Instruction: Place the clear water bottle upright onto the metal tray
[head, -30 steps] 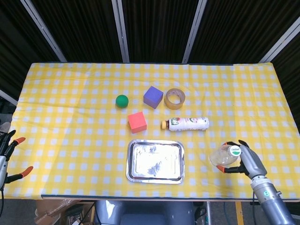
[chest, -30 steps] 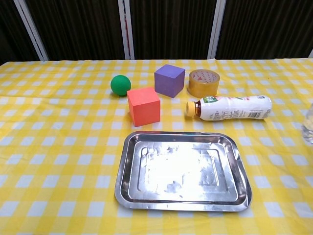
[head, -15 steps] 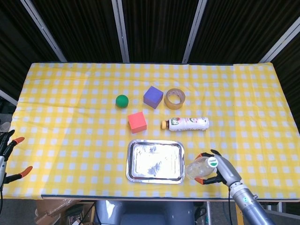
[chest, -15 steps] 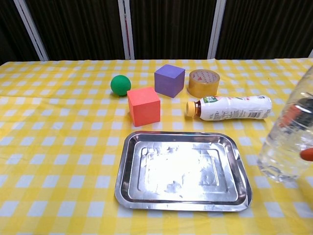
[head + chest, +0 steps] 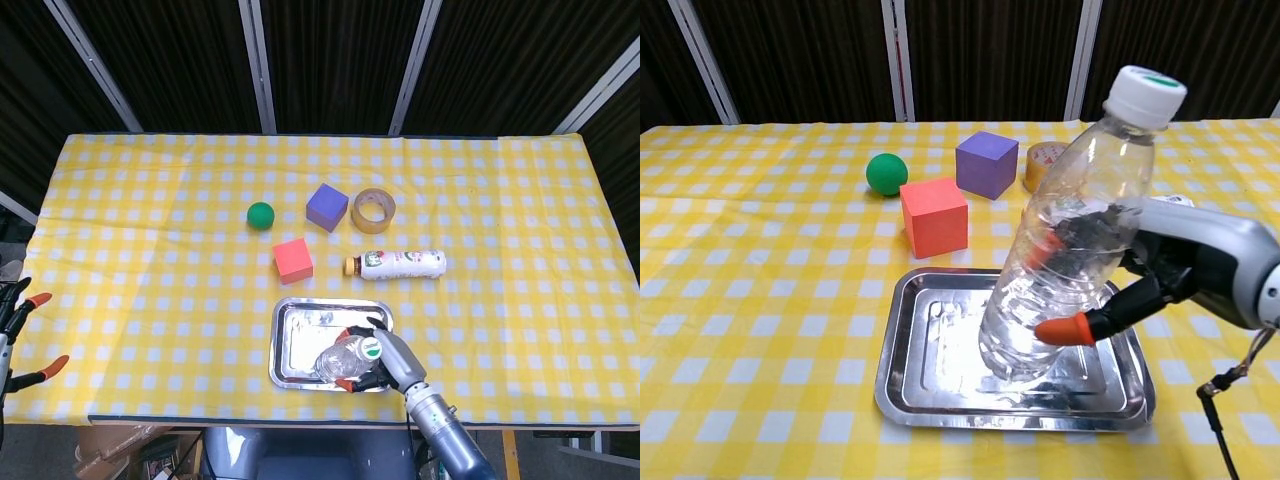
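The clear water bottle (image 5: 1065,240) with a white cap and green top stands tilted to the right, its base over the metal tray (image 5: 930,385). My right hand (image 5: 1180,265) grips it from the right side around its middle. In the head view the bottle (image 5: 340,360) sits over the tray (image 5: 300,330) at its lower right part, held by the right hand (image 5: 390,362). Whether the base touches the tray I cannot tell. My left hand (image 5: 15,335) hangs at the far left edge beyond the table, fingers apart, holding nothing.
A white labelled bottle (image 5: 398,264) lies on its side just behind the tray. Further back are a red cube (image 5: 292,260), a green ball (image 5: 260,215), a purple cube (image 5: 327,207) and a tape roll (image 5: 373,209). The yellow checked cloth (image 5: 150,250) covers the table.
My right hand has carried the clear bottle leftward from the table's right side to over the tray. The left hand has stayed still.
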You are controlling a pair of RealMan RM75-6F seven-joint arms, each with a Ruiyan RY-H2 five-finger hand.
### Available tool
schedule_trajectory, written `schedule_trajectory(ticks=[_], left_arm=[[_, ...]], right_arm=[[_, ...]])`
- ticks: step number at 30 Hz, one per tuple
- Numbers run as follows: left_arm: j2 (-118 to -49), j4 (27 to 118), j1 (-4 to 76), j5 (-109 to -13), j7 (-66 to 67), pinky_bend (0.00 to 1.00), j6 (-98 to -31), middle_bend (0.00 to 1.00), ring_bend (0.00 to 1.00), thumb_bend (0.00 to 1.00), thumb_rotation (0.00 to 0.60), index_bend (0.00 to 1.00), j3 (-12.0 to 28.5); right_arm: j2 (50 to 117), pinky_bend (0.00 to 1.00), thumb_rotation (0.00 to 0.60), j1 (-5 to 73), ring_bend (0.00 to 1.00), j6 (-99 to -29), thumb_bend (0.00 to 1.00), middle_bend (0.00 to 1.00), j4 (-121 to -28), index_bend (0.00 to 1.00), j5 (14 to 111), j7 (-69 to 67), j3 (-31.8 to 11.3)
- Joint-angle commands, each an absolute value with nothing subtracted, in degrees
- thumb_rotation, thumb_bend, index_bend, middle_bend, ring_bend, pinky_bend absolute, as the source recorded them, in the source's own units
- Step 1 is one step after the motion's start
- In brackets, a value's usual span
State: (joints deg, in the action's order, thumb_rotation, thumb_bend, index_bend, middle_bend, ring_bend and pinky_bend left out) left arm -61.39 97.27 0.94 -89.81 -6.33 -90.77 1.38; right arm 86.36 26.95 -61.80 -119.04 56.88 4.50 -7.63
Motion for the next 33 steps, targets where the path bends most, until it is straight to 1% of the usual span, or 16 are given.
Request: schedule_trajectory(ticks=[1, 6, 9, 12, 21, 31, 33], left_arm=[[-61.29, 97.29, 0.88, -90.02, -6.56, 0.0, -90.92, 0.02, 0.0, 0.15, 0.6, 0.19, 1.29], [-61.08, 97.1, 0.82, -89.84, -7.33, 0.0, -91.05, 0.02, 0.0, 0.15, 0.6, 0.19, 1.4], [-61.06, 96.99, 0.97, -89.81, -7.36, 0.0, -90.69, 0.02, 0.0, 0.15, 0.6, 0.19, 1.35], [-61.14, 97.02, 1.04, -89.97, -7.07, 0.0, -90.52, 0.02, 0.0, 0.15, 0.6, 0.19, 1.21], [-61.7, 97.22, 1.25, -90.06, -5.62, 0.0, -90.1, 0.02, 0.0, 0.15, 0.6, 0.19, 1.08], [-61.85, 97.1, 1.31, -89.67, -5.4, 0.0, -90.03, 0.02, 0.0, 0.15, 0.6, 0.19, 1.25], [-61.86, 97.0, 1.38, -89.63, -5.46, 0.0, -89.89, 0.02, 0.0, 0.15, 0.6, 0.19, 1.25]], right_arm=[[91.38, 0.0, 0.6, 28.33, 0.31, -63.82, 0.63, 0.62, -114.71, 0.76, 54.68, 7.11, -8.36], [94.35, 0.0, 0.6, 28.7, 0.31, -65.81, 0.63, 0.62, -111.19, 0.76, 54.31, 8.78, -9.21], [95.21, 0.0, 0.6, 28.37, 0.31, -68.01, 0.63, 0.62, -109.62, 0.76, 54.94, 10.35, -9.28], [95.21, 0.0, 0.6, 27.83, 0.31, -68.67, 0.63, 0.62, -109.23, 0.76, 55.11, 10.52, -8.93], [93.18, 0.0, 0.6, 26.27, 0.31, -68.19, 0.63, 0.62, -110.66, 0.76, 55.59, 9.35, -7.55], [96.01, 0.0, 0.6, 25.95, 0.31, -66.98, 0.63, 0.62, -107.97, 0.75, 56.66, 8.63, -6.58], [95.83, 0.0, 0.6, 26.03, 0.3, -66.28, 0.59, 0.61, -107.81, 0.72, 56.63, 8.45, -6.51]])
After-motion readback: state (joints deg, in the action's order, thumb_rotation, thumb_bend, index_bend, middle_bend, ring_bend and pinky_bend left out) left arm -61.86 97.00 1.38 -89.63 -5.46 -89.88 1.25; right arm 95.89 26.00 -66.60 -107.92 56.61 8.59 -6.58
